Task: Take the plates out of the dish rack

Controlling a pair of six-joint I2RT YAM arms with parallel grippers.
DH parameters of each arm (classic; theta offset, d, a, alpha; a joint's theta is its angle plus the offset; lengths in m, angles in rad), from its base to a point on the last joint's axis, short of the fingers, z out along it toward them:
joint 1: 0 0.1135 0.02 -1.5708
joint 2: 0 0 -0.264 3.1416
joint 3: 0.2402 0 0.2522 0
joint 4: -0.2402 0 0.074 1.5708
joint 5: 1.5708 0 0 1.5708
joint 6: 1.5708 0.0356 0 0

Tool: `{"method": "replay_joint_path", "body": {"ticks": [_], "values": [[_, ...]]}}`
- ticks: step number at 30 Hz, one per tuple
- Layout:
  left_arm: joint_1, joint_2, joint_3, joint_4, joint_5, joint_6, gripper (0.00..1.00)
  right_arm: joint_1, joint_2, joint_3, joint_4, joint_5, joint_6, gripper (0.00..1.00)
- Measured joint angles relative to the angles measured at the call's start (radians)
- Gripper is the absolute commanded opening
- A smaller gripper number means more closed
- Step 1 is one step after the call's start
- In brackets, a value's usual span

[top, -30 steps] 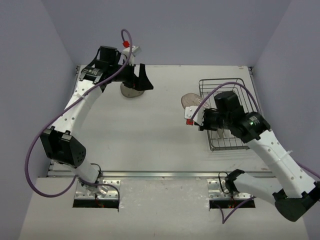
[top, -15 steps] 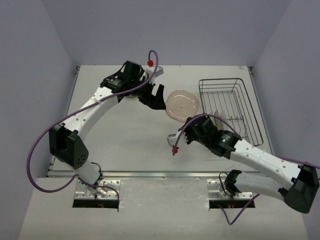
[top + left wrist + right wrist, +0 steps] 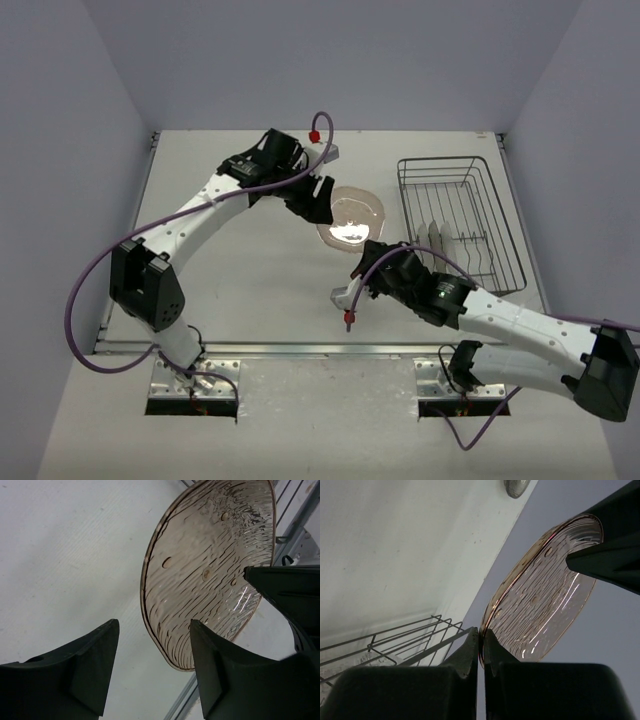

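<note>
Right wrist — right pincer (image 3: 481, 634) tight on the clear plate (image 3: 540, 595); left wrist — left pincer (image 3: 154, 630) apart.

Rippled clear plate (image 3: 210, 575), left claw (image 3: 154, 625) astride rim

A lab booth: 3 bare walls (image 3: 330, 60) box in a white table (image 3: 250, 270).

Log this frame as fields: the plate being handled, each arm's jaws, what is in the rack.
plate: clear, ribbed, held tilted, left of the rack
right gripper: jaws shut on the plate's rim
left gripper: jaws open around the opposite rim
other plates: standing on edge in the rack
stage: hand-over between arms, not yet done
</note>
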Motion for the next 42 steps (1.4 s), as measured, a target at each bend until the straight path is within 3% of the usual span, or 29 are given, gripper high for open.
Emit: {"method": "replay_joint_path", "body": {"ticks": [7,10,11,13,14,16,21,26,34,42], "values": [[-0.001,0.0,0.0,0.009,-0.035,-0.006,0.07,0.021,-0.005,-0.036,0.006,0.016,-0.023,0.0],[-0.001,0.0,0.0,0.014,-0.035,-0.015,0.0,0.024,-0.008,-0.037,0.017,0.017,-0.024,0.04],[-0.001,0.0,0.001,0.022,-0.034,-0.021,0.0,0.024,-0.009,-0.039,0.022,0.016,-0.025,0.13],[-0.001,0.0,0.004,0.032,-0.03,-0.028,0.0,0.026,-0.009,-0.044,0.033,0.016,-0.027,0.63],[0.0,0.0,0.005,0.036,-0.029,-0.026,0.0,0.028,-0.009,-0.045,0.039,0.018,-0.028,0.8],[0.002,0.001,0.006,0.035,-0.028,-0.024,0.0,0.03,-0.011,-0.046,0.053,0.022,-0.02,0.97],[0.053,0.004,0.006,0.033,0.0,-0.035,0.0,0.025,-0.01,-0.017,0.037,0.041,0.07,0.99],[0.255,0.047,0.068,0.028,0.029,-0.079,0.0,-0.049,-0.004,0.076,-0.02,0.035,0.254,0.99],[0.597,0.27,0.284,0.084,-0.033,-0.196,0.0,-0.438,0.07,0.283,-0.24,-0.092,0.786,0.99],[0.636,0.549,0.409,0.105,-0.08,-0.255,0.0,-0.687,0.054,0.283,-0.435,-0.285,1.152,0.99]]}}
